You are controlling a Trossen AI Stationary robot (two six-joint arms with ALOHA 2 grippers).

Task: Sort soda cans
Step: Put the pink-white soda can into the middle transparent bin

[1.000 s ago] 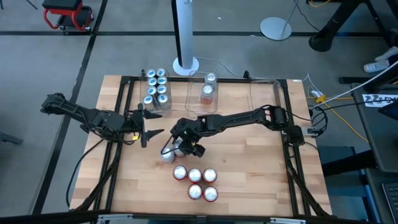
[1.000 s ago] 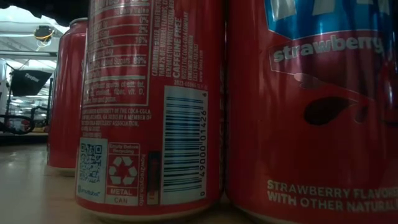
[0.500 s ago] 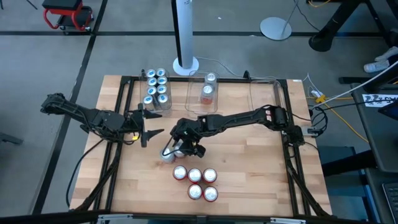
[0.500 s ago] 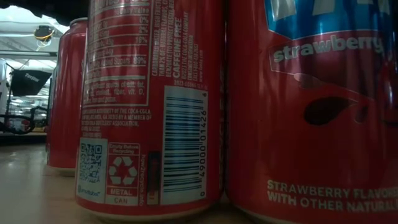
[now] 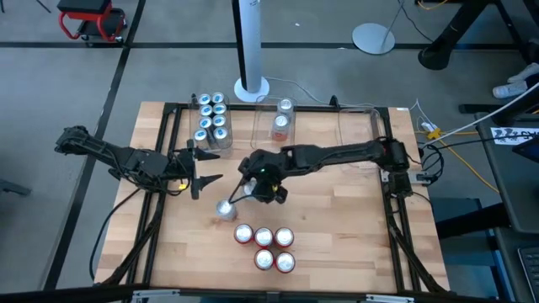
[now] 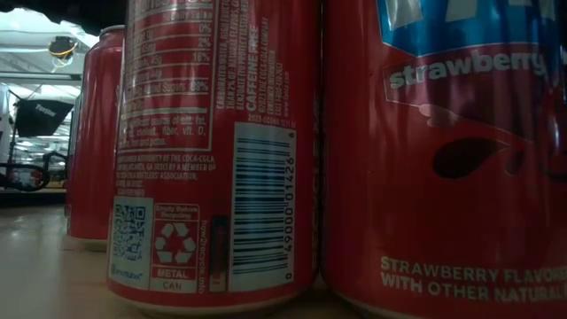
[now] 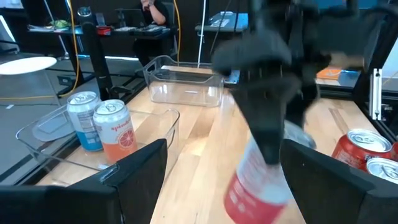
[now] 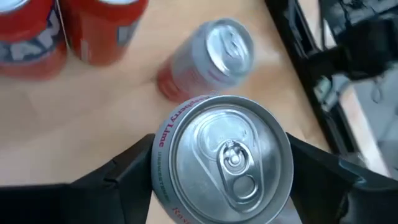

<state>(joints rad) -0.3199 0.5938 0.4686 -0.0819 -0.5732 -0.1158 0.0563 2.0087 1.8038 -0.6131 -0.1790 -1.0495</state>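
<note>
Up close, the right gripper (image 8: 221, 171) was clamped on a silver can (image 8: 222, 163).
Just past it stood another silver can (image 5: 225, 209), then the red cans (image 5: 264, 247); well aside, the left gripper (image 5: 205, 169) waited with fingers apart.
</note>
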